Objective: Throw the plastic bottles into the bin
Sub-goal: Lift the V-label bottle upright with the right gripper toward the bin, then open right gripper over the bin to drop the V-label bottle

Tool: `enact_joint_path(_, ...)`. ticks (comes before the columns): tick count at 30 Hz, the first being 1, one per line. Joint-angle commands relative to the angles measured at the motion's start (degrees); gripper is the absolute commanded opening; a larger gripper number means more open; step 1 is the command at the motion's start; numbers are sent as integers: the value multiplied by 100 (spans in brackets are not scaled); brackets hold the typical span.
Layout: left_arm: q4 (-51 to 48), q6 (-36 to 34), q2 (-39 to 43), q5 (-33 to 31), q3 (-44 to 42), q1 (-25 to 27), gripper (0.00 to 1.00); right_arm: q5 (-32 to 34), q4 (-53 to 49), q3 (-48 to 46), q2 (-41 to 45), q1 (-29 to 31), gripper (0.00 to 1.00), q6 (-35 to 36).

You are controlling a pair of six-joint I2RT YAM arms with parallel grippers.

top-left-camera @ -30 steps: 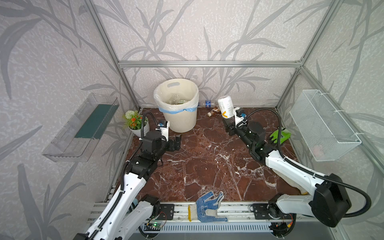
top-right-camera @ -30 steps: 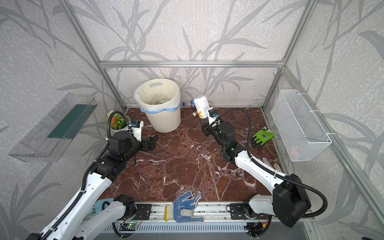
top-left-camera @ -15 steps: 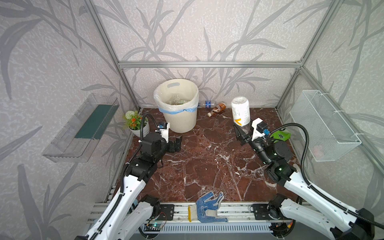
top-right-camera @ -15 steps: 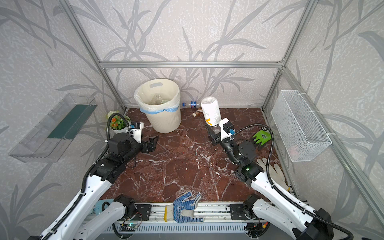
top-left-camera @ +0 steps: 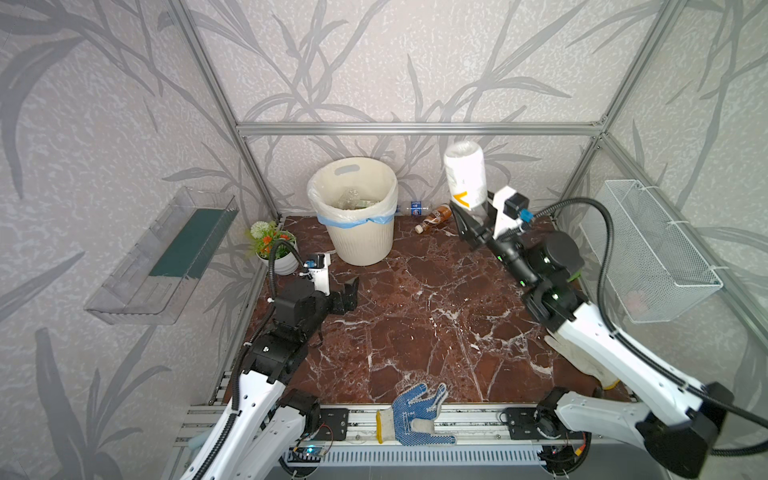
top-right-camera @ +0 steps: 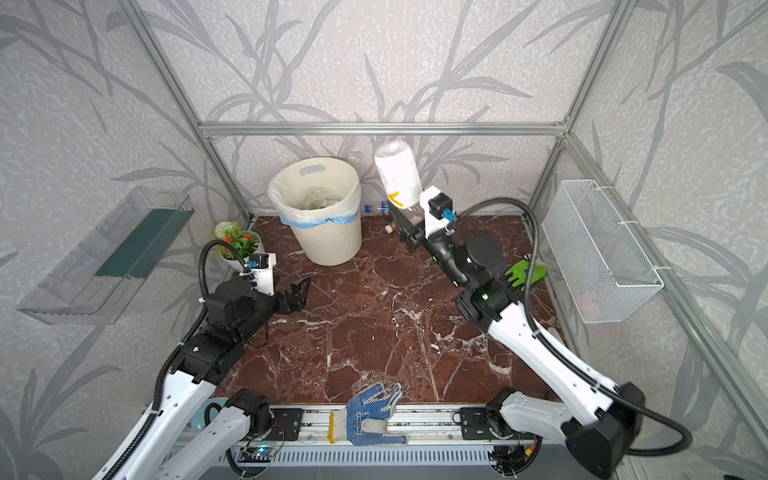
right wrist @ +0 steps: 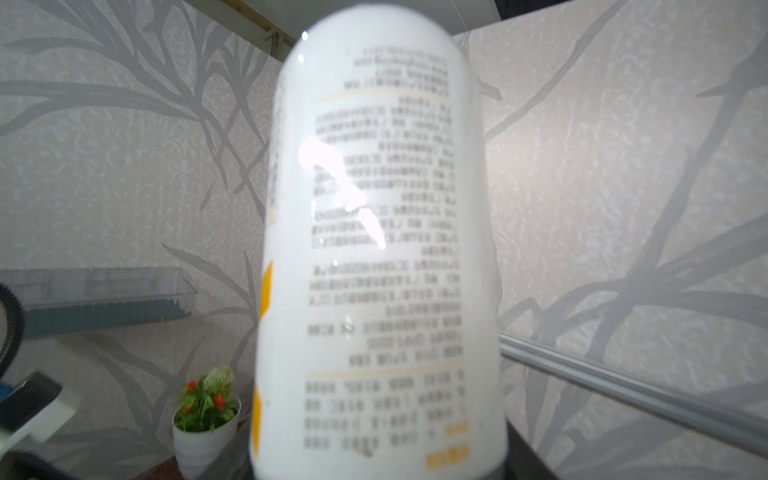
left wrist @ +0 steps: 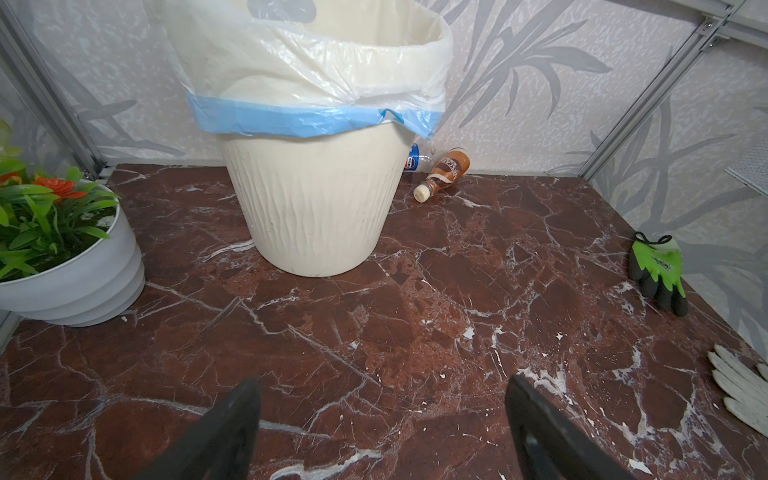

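My right gripper point(top-left-camera: 473, 218) is shut on the neck end of a white-labelled plastic bottle point(top-left-camera: 464, 178), which it holds raised, base upward, to the right of the bin point(top-left-camera: 361, 245). In the right wrist view that bottle point(right wrist: 374, 249) fills the middle. The cream ribbed bin point(left wrist: 311, 208) has a blue-banded bag, and clear bottles point(top-left-camera: 351, 199) lie inside it. A brown-labelled bottle point(top-left-camera: 436, 215) and a blue-labelled bottle point(top-left-camera: 413, 208) lie on the floor by the back wall, right of the bin. My left gripper point(top-left-camera: 349, 293) is open and holds nothing, well above the floor in front of the bin.
A white flower pot point(top-left-camera: 282, 259) stands left of the bin. A blue-dotted glove point(top-left-camera: 417, 409) lies on the front rail, a green glove point(top-right-camera: 525, 270) and a white glove point(top-left-camera: 582, 361) lie at the right. A wire basket point(top-left-camera: 652, 253) hangs on the right wall and a clear shelf point(top-left-camera: 166, 257) on the left wall.
My right arm has lifted the white-labelled bottle from already well above the floor to higher still, its base now upward. The left arm has barely moved.
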State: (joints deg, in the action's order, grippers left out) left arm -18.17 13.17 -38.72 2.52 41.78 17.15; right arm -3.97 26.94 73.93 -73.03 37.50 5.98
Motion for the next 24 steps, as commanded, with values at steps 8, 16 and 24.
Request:
enact_joint_path(8,18,59,-153,-112,182,26,90,-1747,-4833,9700,-6260,-150,100,-904)
enact_joint_path(16,341,334,408,-312,-466,26,91,-1888,-5917,9785,-6012,-288,99,-449)
enact_joint_path(24,60,118,-85,-69,40,26,91,-1197,-2985,4701,-3569,-459,99,-419)
